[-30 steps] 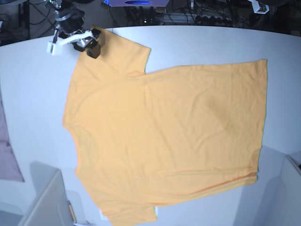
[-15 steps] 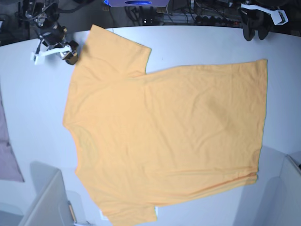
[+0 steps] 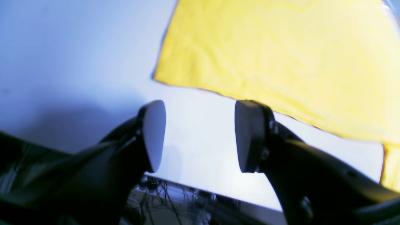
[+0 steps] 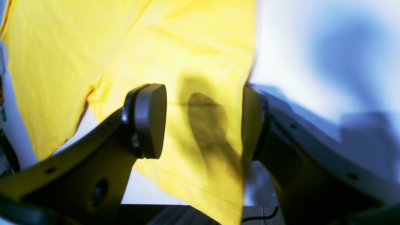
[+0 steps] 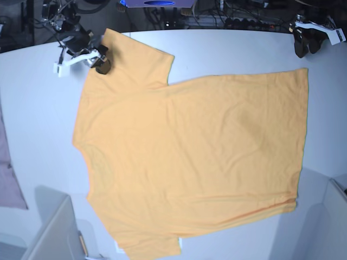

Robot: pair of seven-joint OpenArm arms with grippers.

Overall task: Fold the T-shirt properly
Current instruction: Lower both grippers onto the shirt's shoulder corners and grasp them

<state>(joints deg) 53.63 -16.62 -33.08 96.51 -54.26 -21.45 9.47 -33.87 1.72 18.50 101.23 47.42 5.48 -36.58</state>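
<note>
Plain orange-yellow T-shirt, white table

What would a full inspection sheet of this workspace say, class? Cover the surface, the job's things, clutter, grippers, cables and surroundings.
Surface: white table, mostly covered by the shirt.
Job's things: orange-yellow T-shirt spread flat, unfolded, hem toward the base view's right, one sleeve at the far edge.
Clutter: pale pinkish-grey cloth at the table's edge; grey bin-like corners near the front.
Grippers: right gripper open, hovering over the sleeve edge; left gripper open, over bare table beside the hem corner.
Cables: dark tangled cables behind the table.
Surroundings: dim, equipment at the back; details unclear.
</note>
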